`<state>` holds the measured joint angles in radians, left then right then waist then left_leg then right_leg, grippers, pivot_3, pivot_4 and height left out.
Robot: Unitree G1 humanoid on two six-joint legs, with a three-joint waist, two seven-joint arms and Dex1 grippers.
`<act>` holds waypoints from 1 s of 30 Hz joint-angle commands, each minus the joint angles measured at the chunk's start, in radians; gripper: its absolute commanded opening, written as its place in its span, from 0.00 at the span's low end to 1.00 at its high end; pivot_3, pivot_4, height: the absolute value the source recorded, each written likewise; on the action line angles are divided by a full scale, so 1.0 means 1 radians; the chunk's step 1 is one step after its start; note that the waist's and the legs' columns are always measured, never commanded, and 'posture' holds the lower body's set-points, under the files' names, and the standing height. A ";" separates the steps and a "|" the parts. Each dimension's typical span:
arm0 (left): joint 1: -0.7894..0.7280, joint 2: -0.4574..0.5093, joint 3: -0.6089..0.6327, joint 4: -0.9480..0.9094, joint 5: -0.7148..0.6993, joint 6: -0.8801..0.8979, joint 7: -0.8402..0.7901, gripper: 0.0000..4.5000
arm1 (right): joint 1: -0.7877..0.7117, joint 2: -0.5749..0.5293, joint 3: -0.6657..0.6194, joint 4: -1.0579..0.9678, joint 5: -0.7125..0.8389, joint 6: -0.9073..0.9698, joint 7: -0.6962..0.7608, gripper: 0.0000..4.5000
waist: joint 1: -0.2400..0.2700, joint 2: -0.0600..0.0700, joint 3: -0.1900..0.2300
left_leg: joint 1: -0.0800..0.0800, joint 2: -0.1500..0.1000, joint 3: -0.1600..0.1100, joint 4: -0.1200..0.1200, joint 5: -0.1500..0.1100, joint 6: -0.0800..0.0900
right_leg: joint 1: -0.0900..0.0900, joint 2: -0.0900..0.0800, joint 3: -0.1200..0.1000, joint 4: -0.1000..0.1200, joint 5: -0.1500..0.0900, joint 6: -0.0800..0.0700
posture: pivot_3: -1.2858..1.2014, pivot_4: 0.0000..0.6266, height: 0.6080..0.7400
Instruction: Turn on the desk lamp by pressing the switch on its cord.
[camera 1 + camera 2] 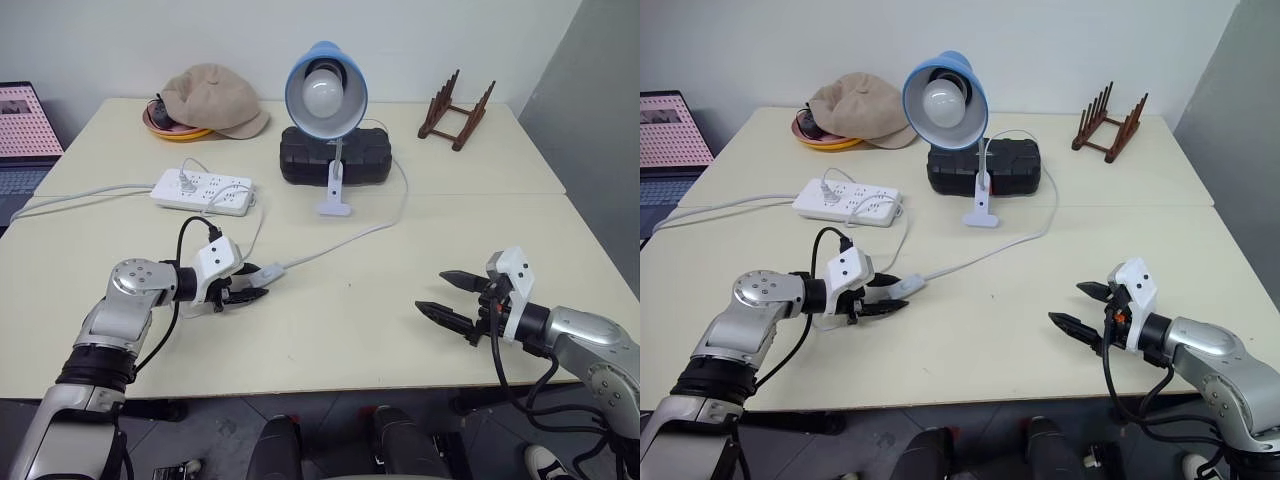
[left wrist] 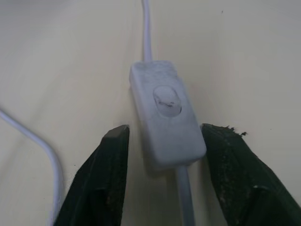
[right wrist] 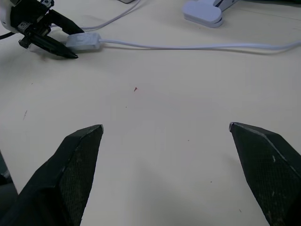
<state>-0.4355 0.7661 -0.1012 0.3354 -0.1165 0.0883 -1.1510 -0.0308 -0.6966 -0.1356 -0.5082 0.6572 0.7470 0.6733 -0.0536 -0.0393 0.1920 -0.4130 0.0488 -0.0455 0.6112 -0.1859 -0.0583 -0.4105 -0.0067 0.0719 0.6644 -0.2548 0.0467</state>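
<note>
Your desk (image 1: 420, 330) carries the desk lamp (image 1: 326, 95), clipped upright near the far middle with its bulb unlit. Its cord (image 1: 345, 243) trails toward your left gripper (image 1: 252, 291), whose jaws sit narrow, straddling the switch (image 2: 165, 120) on either side. Your right gripper (image 1: 450, 298) hovers well apart, jaws wide and holding nothing.

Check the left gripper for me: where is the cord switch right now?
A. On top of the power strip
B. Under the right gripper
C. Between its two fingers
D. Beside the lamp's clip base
C: the switch lies on the table between the left gripper's two black fingers.
</note>
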 commanded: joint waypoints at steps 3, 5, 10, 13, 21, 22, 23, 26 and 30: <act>0.001 0.024 0.032 -0.004 -0.004 0.053 0.017 0.25 | -0.034 0.041 0.029 -0.023 0.013 -0.002 -0.012 1.00 | -0.001 0.000 0.000 | 0.001 0.000 0.000 0.000 0.000 0.000 | 0.000 0.000 0.000 0.000 0.000 0.000 | 0.52 0.24 1.00; -0.004 0.009 0.057 -0.058 -0.065 0.155 0.011 0.25 | -0.035 0.067 0.046 -0.034 0.025 0.013 -0.024 1.00 | -0.001 0.000 0.000 | 0.001 0.000 0.000 0.000 0.000 0.000 | 0.000 0.000 0.000 0.000 0.000 0.000 | 0.52 0.24 1.00; -0.022 -0.010 0.104 -0.227 -0.239 0.472 0.003 0.25 | -0.046 0.142 0.070 -0.054 0.084 0.063 -0.068 1.00 | 0.000 0.000 0.000 | -0.002 0.000 -0.002 0.000 0.000 0.000 | 0.000 0.000 -0.001 -0.001 0.000 0.000 | 0.52 0.24 1.00; -0.064 -0.051 0.110 -0.349 -0.345 0.618 0.025 0.25 | -0.126 0.278 0.046 -0.007 0.165 0.141 -0.220 1.00 | 0.000 0.000 0.000 | -0.002 0.000 -0.002 0.000 0.000 0.000 | 0.000 0.000 -0.001 -0.001 0.002 0.004 | 0.52 0.24 1.00; -0.102 -0.117 0.039 -0.460 -0.342 0.595 0.056 0.25 | -0.311 0.527 -0.095 0.149 0.636 0.391 -0.665 1.00 | 0.000 0.001 0.000 | -0.002 0.000 -0.004 0.001 0.000 0.000 | 0.000 0.001 -0.002 0.000 0.003 0.004 | 0.52 0.24 1.00; -0.102 -0.126 0.031 -0.470 -0.344 0.597 0.061 0.25 | -0.327 0.545 -0.104 0.173 0.690 0.387 -0.720 1.00 | -0.001 0.001 0.000 | -0.002 0.000 -0.004 0.001 0.000 0.000 | 0.000 0.001 -0.002 0.000 0.003 0.004 | 0.52 0.24 1.00; -0.100 -0.135 0.014 -0.480 -0.331 0.583 0.067 0.25 | -0.347 0.554 -0.107 0.195 0.742 0.386 -0.764 1.00 | -0.001 0.001 0.000 | -0.003 0.000 -0.004 0.000 0.000 0.000 | 0.000 0.001 -0.002 0.000 0.003 0.004 | 0.52 0.24 1.00; -0.095 -0.157 -0.005 -0.492 -0.323 0.565 0.084 0.25 | -0.378 0.554 -0.092 0.226 0.832 0.381 -0.853 1.00 | -0.002 0.001 0.000 | -0.003 0.000 -0.004 0.000 0.000 0.000 | 0.000 0.001 -0.002 -0.001 0.003 0.004 | 0.52 0.24 1.00; -0.091 -0.171 -0.004 -0.501 -0.330 0.562 0.101 0.25 | -0.386 0.558 -0.042 0.237 0.893 0.366 -0.923 1.00 | -0.003 0.001 0.000 | -0.003 0.000 -0.004 0.000 0.000 0.000 | 0.000 0.001 -0.002 -0.001 0.003 0.004 | 0.52 0.24 1.00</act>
<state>-0.5205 0.5993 -0.1165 -0.1197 -0.4403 0.6705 -1.0574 -0.4040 -0.1427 -0.1976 -0.2584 1.4974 1.1275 -0.2191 -0.0562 -0.0378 0.1922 -0.4163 0.0487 -0.0498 0.6114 -0.1858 -0.0581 -0.4110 -0.0058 0.0696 0.6638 -0.2519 0.0511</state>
